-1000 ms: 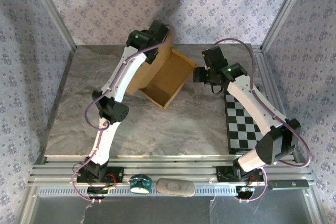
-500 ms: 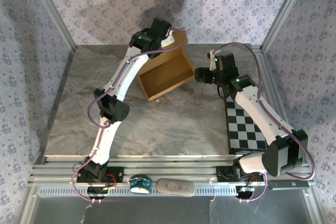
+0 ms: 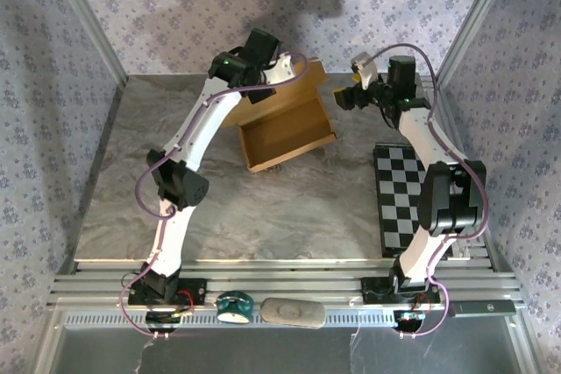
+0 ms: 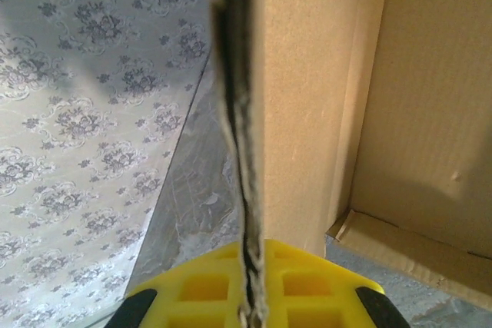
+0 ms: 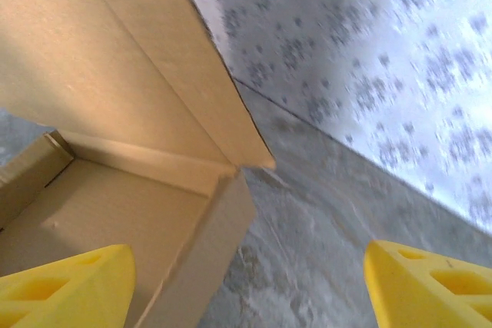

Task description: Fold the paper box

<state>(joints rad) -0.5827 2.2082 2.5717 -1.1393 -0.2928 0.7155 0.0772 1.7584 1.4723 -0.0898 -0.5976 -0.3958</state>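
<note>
Top view: a tan cardboard box (image 3: 289, 133) sits open side up toward the back of a grey marbled table (image 3: 131, 172), its lid flap (image 3: 302, 89) standing along the far side. The left gripper (image 3: 294, 72) holds the flap's top edge. The right gripper (image 3: 342, 98) hangs just beside the box's right end, apart from it. Compared with a second ago, the box has swung from a steep diagonal to lie at a slight slant to the table's front edge, and the right arm has stretched back off the checkered board (image 3: 408, 199) toward the rear wall. This looks like repositioning, with the lid not yet closed. Left wrist view: the flap's edge runs end-on into the yellow fingers (image 4: 307, 286), which pinch it. Right wrist view: yellow fingertips (image 5: 61, 286) are spread wide with nothing between them, and the box's corner and raised lid lie ahead on the left.
</note>
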